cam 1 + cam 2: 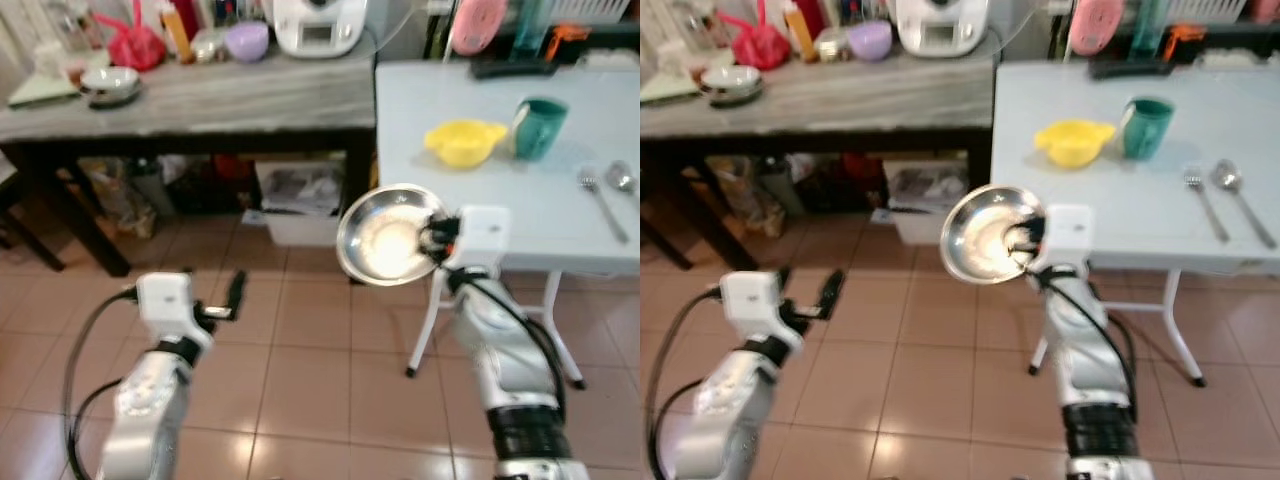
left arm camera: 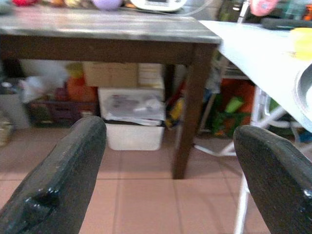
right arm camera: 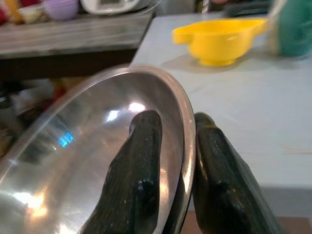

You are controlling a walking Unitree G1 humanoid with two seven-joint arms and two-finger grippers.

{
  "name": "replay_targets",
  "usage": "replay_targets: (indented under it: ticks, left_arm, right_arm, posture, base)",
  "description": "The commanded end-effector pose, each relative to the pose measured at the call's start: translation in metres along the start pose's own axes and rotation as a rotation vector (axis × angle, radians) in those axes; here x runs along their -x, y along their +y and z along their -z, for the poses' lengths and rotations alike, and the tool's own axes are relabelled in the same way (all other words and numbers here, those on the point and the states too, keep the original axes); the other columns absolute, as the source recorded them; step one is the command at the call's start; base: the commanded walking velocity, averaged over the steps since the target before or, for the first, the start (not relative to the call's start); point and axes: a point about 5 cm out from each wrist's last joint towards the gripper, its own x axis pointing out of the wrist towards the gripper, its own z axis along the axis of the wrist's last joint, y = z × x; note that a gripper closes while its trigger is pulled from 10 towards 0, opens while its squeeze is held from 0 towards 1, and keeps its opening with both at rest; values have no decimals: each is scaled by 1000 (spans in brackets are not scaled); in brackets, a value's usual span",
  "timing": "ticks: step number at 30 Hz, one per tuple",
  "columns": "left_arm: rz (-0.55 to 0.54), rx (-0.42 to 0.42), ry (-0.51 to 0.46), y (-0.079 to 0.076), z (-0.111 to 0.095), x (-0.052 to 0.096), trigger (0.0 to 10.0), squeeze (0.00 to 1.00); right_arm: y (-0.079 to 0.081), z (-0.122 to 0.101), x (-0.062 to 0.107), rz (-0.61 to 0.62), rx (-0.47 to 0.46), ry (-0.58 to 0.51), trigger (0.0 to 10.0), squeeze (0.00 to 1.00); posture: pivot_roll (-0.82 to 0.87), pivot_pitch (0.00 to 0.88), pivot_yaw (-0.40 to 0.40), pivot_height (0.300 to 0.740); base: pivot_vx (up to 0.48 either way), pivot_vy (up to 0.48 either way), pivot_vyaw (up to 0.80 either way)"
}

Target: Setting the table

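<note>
Steel bowl (image 1: 388, 235), tilted on edge, is pinched at its rim by the right hand (image 1: 436, 238), one finger inside and one outside, held in the air just off the near left corner of the white table (image 1: 480, 190). On that table, a yellow bowl (image 1: 464, 142) sits beside a green mug (image 1: 538, 127), with a fork (image 1: 602, 202) and spoon (image 1: 622, 178) near the right edge. The left hand (image 1: 232, 296) hangs over the tiled floor (image 1: 300, 340), fingers spread apart and holding nothing.

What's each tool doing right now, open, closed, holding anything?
Left tool: open, empty, hanging over the floor.
Right tool: closed on the rim of the steel bowl, held tilted near the white table edge.
</note>
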Motion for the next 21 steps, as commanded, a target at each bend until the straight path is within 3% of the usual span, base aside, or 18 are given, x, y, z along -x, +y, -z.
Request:
replay_targets:
  ticks: [1,12,21]
  left_arm:
    - [-23,-24,-5,9,-4,1,10000,0]
    - [-31,-37,-4,8,-3,-1,10000,0]
    - [-42,-43,-20,8,-5,-2,10000,0]
  right_arm:
    - [10,-7,-2,-25,-13,-31,10000,0]
    - [10,-9,-2,-22,-5,-44,10000,0]
    - [11,-9,-3,-23,2,-45,10000,0]
  posture:
    - [-95,63,82,740]
    - [-95,62,82,740]
    - [-93,60,82,740]
  base:
    - [0,480,0]
    - [0,447,0]
    - [0,0,0]
